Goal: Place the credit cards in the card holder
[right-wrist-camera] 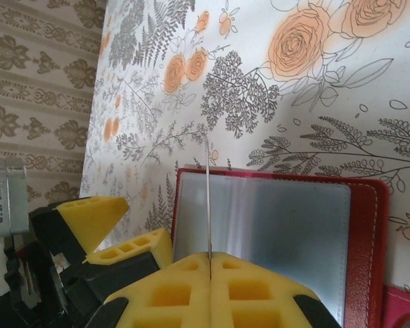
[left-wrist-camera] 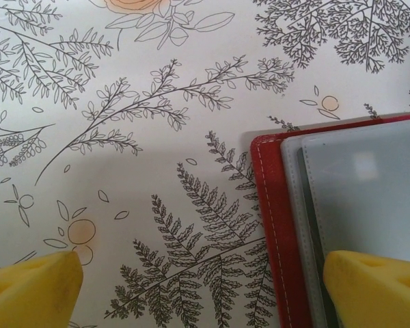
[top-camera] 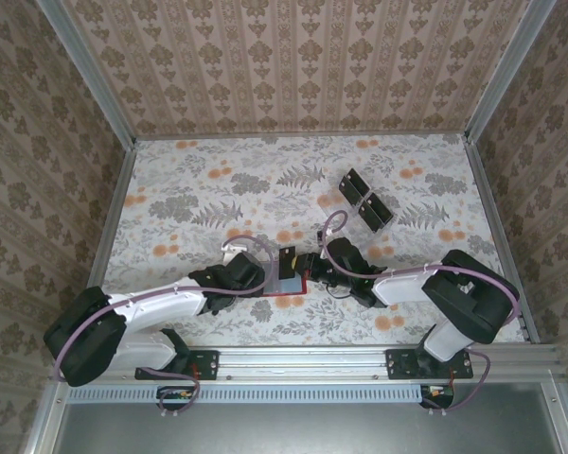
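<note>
The card holder [top-camera: 286, 284] lies open on the flowered table, red-rimmed [right-wrist-camera: 369, 225] with clear grey sleeves inside. My right gripper [right-wrist-camera: 210, 258] is shut on one credit card [right-wrist-camera: 208, 198], seen edge-on as a thin upright line over the holder's left sleeve; from above the card [top-camera: 286, 256] looks dark. My left gripper [left-wrist-camera: 205, 290] is open at the holder's left edge [left-wrist-camera: 273, 225], one yellow finger [left-wrist-camera: 376, 287] over the sleeve and the other [left-wrist-camera: 34, 287] over bare table. Four more dark credit cards [top-camera: 355, 186] [top-camera: 377, 213] lie at the back right.
Patterned walls close in the table on three sides. Both arms meet at the table's near middle, the left gripper [top-camera: 262, 274] and right gripper [top-camera: 308, 268] flanking the holder. A metal rail [top-camera: 303, 359] runs along the near edge.
</note>
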Controlling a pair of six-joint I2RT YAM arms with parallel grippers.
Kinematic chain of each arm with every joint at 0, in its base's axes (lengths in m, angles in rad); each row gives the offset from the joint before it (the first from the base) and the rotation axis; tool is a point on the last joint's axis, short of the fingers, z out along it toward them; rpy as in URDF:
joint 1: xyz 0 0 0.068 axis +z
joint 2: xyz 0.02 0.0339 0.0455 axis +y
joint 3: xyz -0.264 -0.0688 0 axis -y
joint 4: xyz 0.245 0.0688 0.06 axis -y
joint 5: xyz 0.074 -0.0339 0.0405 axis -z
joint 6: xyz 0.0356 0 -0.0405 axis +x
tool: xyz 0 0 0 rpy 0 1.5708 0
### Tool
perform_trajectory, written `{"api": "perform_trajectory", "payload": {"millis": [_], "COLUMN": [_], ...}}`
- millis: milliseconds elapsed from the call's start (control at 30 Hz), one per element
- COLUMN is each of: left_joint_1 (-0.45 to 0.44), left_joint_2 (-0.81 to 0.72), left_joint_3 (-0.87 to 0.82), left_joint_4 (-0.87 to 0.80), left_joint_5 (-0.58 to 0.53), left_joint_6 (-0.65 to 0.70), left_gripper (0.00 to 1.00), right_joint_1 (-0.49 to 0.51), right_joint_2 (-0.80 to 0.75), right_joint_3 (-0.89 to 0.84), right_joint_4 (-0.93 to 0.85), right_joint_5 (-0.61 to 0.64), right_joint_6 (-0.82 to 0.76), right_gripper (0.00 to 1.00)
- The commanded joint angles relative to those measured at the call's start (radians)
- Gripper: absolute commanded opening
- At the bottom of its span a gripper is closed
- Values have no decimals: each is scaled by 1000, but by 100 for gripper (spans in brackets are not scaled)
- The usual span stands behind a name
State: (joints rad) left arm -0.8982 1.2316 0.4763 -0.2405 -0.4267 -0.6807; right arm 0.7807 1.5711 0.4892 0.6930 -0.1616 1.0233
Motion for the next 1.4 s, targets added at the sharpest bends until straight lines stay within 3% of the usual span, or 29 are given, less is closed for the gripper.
{"api": "perform_trajectory", "payload": {"millis": [0, 1367], "left_joint_1": [-8, -7], "left_joint_2": [16, 49], "left_joint_3": [-15, -39], "left_joint_4": [-25, -26], "left_joint_5": [-28, -30], "left_joint_6": [-42, -82], "left_gripper": [100, 100], "right_joint_1": [9, 37], "right_joint_2": [23, 221], "right_joint_3": [-16, -12], "right_joint_4": [75, 321], "right_joint_5": [25, 16], "right_joint_6": [11, 93], "right_gripper": [0, 0]}}
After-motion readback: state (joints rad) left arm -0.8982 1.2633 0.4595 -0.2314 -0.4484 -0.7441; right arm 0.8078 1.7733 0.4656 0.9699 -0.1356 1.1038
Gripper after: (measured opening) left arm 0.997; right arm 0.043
